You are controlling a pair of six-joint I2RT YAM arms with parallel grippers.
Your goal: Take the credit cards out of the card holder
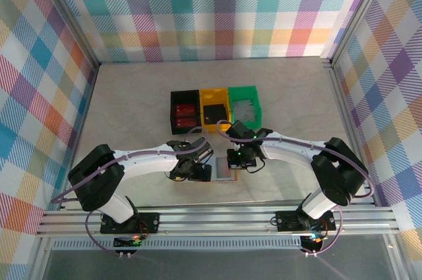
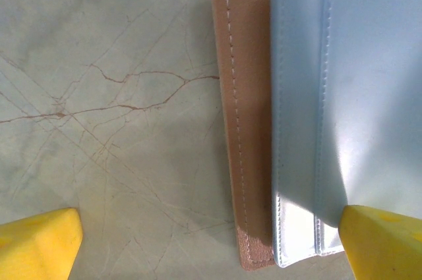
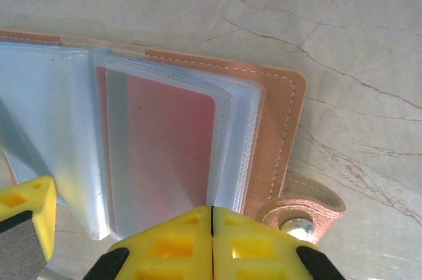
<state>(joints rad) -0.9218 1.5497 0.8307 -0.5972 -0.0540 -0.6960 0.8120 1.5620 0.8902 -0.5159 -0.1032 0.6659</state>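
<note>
Tan leather card holder (image 3: pixel 283 115), one, open, three bins (image 1: pixel 214 91) behind, left jaws open, right jaws closed.

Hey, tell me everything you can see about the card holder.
The card holder lies open and flat on the table. Tan stitched leather outside, pale blue pockets and clear sleeves inside, one showing a reddish card; a snap tab sticks out. The open left pincer straddles one edge; the shut right pincer sits at the sleeves' edge.
</note>
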